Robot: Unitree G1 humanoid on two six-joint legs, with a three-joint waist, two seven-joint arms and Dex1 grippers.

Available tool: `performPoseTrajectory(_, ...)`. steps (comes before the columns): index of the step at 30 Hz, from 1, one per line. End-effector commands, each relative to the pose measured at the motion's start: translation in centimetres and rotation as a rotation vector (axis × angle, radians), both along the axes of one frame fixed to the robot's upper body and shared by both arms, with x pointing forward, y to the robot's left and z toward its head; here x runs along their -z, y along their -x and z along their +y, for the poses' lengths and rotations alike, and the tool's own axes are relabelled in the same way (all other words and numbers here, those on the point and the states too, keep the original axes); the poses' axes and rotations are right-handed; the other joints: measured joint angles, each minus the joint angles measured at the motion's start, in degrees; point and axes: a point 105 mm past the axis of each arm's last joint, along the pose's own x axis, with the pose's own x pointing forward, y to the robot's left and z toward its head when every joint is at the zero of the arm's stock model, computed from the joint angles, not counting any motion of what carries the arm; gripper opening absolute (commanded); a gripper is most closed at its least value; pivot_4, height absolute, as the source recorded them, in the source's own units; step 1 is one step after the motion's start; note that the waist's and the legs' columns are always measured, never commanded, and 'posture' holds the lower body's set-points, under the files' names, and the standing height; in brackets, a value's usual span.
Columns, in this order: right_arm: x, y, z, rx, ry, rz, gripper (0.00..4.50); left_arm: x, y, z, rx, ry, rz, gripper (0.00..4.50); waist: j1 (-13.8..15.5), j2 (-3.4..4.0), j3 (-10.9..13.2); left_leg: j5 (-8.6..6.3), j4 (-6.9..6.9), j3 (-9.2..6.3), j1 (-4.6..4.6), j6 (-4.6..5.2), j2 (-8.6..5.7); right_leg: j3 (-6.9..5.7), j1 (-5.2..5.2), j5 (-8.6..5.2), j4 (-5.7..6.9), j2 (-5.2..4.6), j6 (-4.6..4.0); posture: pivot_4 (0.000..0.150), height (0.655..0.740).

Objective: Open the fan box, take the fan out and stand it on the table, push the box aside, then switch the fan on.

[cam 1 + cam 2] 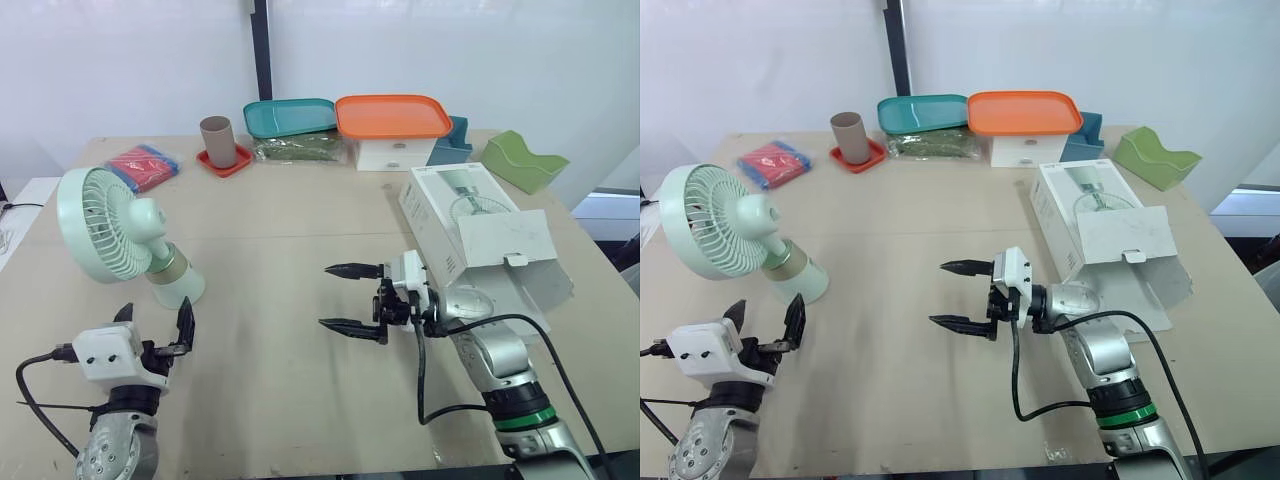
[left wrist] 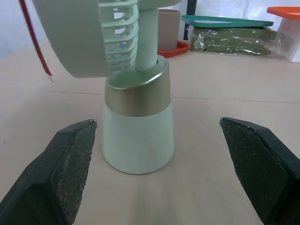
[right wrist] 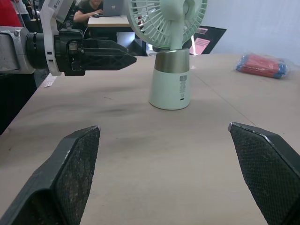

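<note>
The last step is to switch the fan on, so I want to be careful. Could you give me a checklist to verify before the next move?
1. The fan stands upright on the table, out of the box: ok.
2. The box lies apart from the fan, to the right: ok.
3. Left gripper near the fan base, fingers open and empty: ok.
4. Right gripper fingers open and empty, apart from fan: ok.
5. Where the switch sits on the fan: cannot tell.

**Fan standing, box open**

You have the pale-green round-grilled plastic fan (image 1: 108, 232) upright on its conical base at the left of the desk (image 1: 290, 380). The white cardboard fan box (image 1: 470, 225) lies well apart on the right, end flap open.
</note>
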Motion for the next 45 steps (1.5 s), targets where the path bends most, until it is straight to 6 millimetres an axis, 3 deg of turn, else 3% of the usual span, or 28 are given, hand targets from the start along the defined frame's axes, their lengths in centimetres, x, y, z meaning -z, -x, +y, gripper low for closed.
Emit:
performPoseTrajectory(1,-0.8,0.1,0.5,-0.021,-0.006,-0.053,4.48,-0.4,-0.3,0.2,0.002,0.004,-0.017,4.5,0.01,0.0,0.0,0.0,0.0,-0.01,0.0,0.0,0.0,0.0,0.0,0.0,0.0,0.0,0.0,0.15,0.74)
performPoseTrajectory(18,-0.8,0.2,1.0,-0.025,-0.013,-0.055,4.48,-1.0,-0.9,1.6,-0.059,-0.031,-0.028,4.5,0.01,0.0,0.0,0.0,0.0,-0.01,0.0,-0.02,0.01,0.0,-0.01,0.01,0.0,0.01,-0.02,0.15,0.74)
performPoseTrajectory(29,-0.5,0.1,0.9,-0.018,-0.006,-0.055,4.48,-5.1,-0.7,1.1,-0.105,-0.09,-0.146,4.5,0.01,-0.01,0.0,0.0,0.0,-0.01,0.0,-0.02,0.02,0.0,-0.01,0.02,0.0,0.01,-0.02,0.15,0.74)
performPoseTrajectory(45,-0.5,0.1,1.0,-0.023,-0.009,-0.052,4.48,-7.7,-1.6,2.4,-0.17,-0.167,-0.206,4.5,0.02,0.0,0.0,0.0,0.0,-0.01,0.0,-0.04,0.03,0.0,-0.01,0.04,0.0,0.03,-0.06,0.15,0.74)
